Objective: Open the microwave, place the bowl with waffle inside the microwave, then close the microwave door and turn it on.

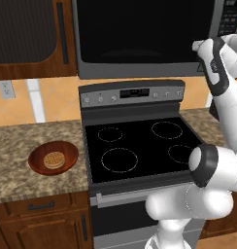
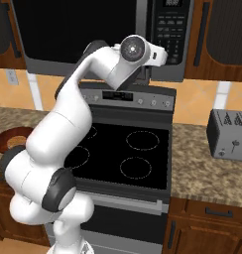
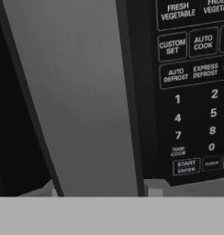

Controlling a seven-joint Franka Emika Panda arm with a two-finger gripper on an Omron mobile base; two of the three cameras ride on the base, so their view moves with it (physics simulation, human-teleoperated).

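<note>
The microwave (image 1: 140, 36), one wide slab of black glass in a steel-grey frame, hangs right above the stove (image 1: 140, 146), its door (image 3: 77, 101) shut, a flat grey bar handle up close in the hand view beside the glossy black keypad (image 3: 192, 92). The gripper sits at that handle; whether its jaws are wide or clamped, I cannot tell. Left of the stove, on speckled granite (image 1: 18, 155), one round reddish-brown bowl (image 1: 40, 163) holds one grid-patterned tan waffle (image 1: 54, 159). Four burner rings; one boxy grey toaster (image 2: 227, 134) to the stove's right.

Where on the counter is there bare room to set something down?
Free: counter left and front of the bowl; counter between stove and toaster. Crowded: the arm over the stove's right side.
</note>
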